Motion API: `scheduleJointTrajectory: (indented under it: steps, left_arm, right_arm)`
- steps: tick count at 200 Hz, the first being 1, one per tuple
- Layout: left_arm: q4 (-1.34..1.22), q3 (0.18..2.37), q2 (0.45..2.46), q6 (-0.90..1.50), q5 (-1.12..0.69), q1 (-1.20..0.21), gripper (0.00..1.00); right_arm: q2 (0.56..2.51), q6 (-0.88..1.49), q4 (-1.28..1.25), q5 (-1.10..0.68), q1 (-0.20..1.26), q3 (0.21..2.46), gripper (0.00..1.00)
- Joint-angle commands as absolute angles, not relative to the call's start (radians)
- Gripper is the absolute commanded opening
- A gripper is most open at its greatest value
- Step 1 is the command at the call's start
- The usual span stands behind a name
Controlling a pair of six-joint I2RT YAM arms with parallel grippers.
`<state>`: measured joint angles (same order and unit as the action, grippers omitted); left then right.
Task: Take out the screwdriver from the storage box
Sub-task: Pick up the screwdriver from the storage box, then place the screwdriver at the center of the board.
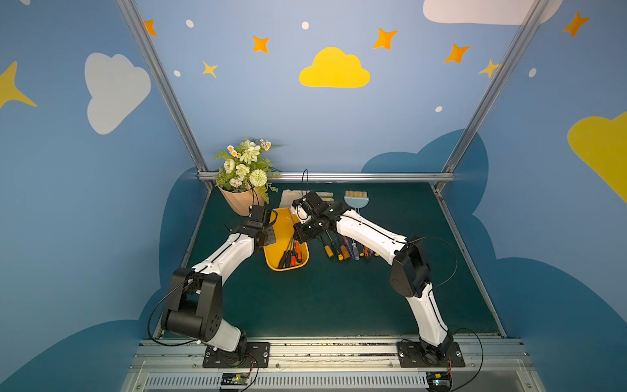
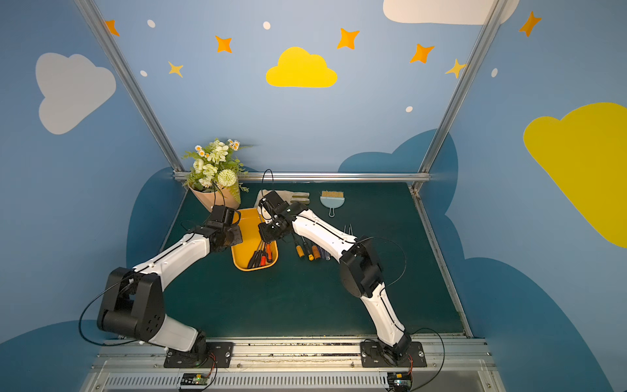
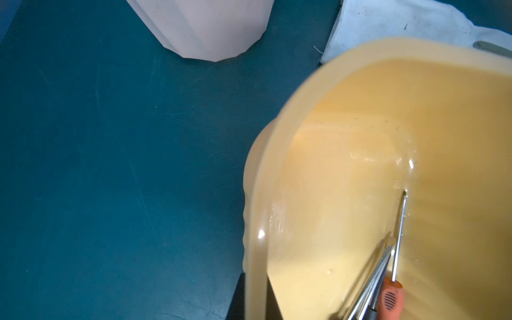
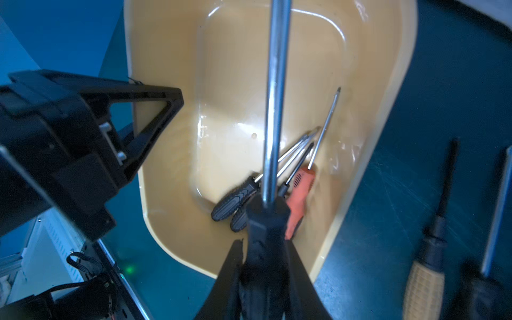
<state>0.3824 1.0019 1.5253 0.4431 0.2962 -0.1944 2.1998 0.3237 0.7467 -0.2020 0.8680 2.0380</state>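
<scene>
Pointing lengthwise over storage box (image 4: 401,83): screwdriver (image 4: 273,110) (black-handled)

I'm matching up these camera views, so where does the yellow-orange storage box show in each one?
Top view: storage box mid-table, near the flower pot.
Top view: the same spot.
Left wrist: its rounded end, close to the pot's base.
Right wrist: its inside, behind the gripped screwdriver.
Shared landmark: the orange handle inside the box.

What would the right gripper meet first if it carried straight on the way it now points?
Probably the storage box or the tools in it: the right gripper holds a screwdriver and points down over the box. Height is unclear.
</scene>
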Motion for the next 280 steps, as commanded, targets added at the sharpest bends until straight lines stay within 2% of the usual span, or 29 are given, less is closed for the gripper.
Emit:
scheduleJointTrajectory:
  steps: [1,59,197,280]
  left_arm:
    - [0.39,1.015,1.512,0.46,0.307,-0.186,0.02]
    - [0.393,1.021,1.506,0.455,0.315,-0.166,0.02]
    - [0.406,1.017,1.489,0.467,0.341,-0.149,0.02]
    - [0.408,1.02,1.497,0.468,0.325,-0.149,0.02]
  right_arm:
    - [2.186,0.217,0.837,-0.195,0.844,2.055,0.0]
    - [2.372,0.26,1.093,-0.156,0.821,2.233,0.0]
    - [2.537,0.311,1.27,0.003,0.822,2.296,0.0]
    - [2.562,0.344,1.337,0.094,0.809,2.325,0.0]
